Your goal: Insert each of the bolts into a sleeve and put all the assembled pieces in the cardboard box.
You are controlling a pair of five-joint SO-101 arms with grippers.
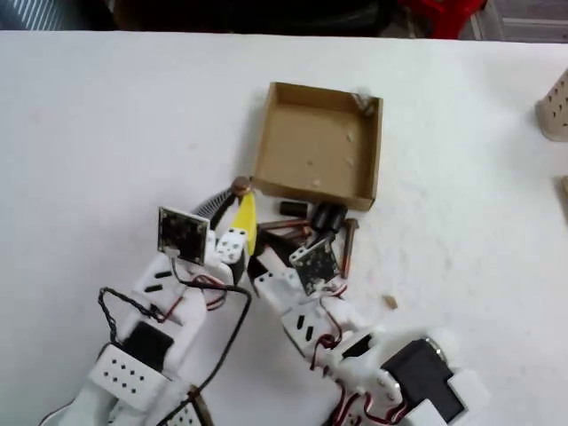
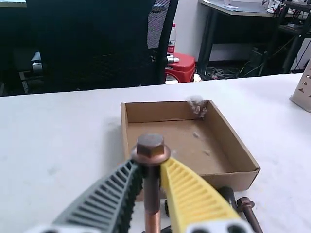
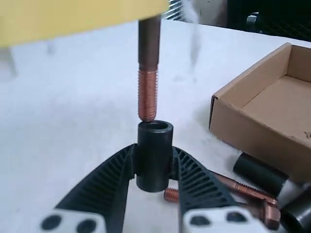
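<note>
While the left gripper (image 2: pixel 151 167) is clamping a copper bolt (image 2: pixel 150 148) upright between its grey and yellow jaws, the hex head is sitting just above the jaw tips and the shank is hanging down through them. Right gripper (image 3: pixel 154 160) is grasping a black sleeve (image 3: pixel 154 155) upright between its black jaws, with the bore facing up and the sleeve's top end standing proud of the jaw tips.

Bolt's threaded end is hanging directly over the right jaws. It is lining up with the sleeve's bore and sitting right at its mouth, not inside. Can't tell whether it is touching the rim. Left gripper's yellow finger (image 3: pixel 82 19) is crossing above the right jaws.

Cardboard box (image 2: pixel 146 112) is lying just beyond the left jaws, open side up, with its near wall close behind the bolt head. A few pale specks are showing on its floor and a small clump at its far corner.

Loose parts are lying on the white table (image 1: pixel 89 133) just beside the right jaws, between them and the box's near wall:
- a loose sleeve (image 3: pixel 260 172) is lying on its side
- a second loose sleeve (image 3: pixel 297 208) is lying farther out from the jaws
- a loose bolt (image 3: pixel 243 191) is lying flat, its threaded end nearly under the right jaw tips
- another bolt (image 1: pixel 351 244) is lying flat, out to the side of the right jaws
</note>
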